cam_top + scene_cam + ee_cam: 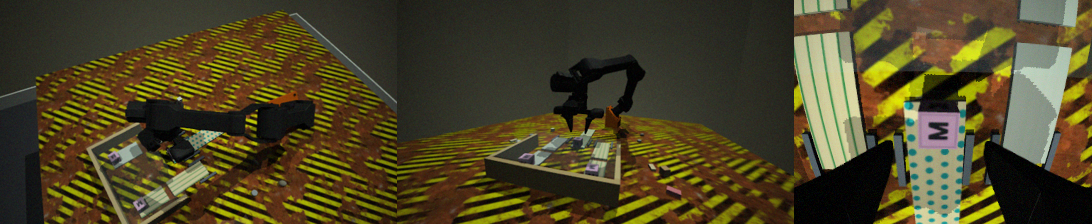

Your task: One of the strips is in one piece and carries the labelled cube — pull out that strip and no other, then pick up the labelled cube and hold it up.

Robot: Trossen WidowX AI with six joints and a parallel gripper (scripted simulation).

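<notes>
A teal-dotted strip [936, 190] [203, 137] [588, 134] lies in one piece and reaches out of the tray's open side. It carries a pink cube labelled M [938, 130] [578, 142]. My gripper [939, 147] [164, 145] [578, 131] is open and empty. It hangs just above the cube, with one finger on each side of the strip. In the top view the gripper hides the cube. A green-lined strip [824, 100] [188, 177] and a grey strip [1034, 100] [129, 152] lie to either side, each broken by a gap.
The tan-walled tray [93, 152] [549, 178] holds two more pink cubes [114, 156] [139, 203]. Short grey rails [899, 160] flank the strips at the tray's opening. The arm's orange base [283, 98] [611, 118] stands behind. Small loose blocks [673, 191] [664, 171] and pebbles [282, 183] lie on the floor.
</notes>
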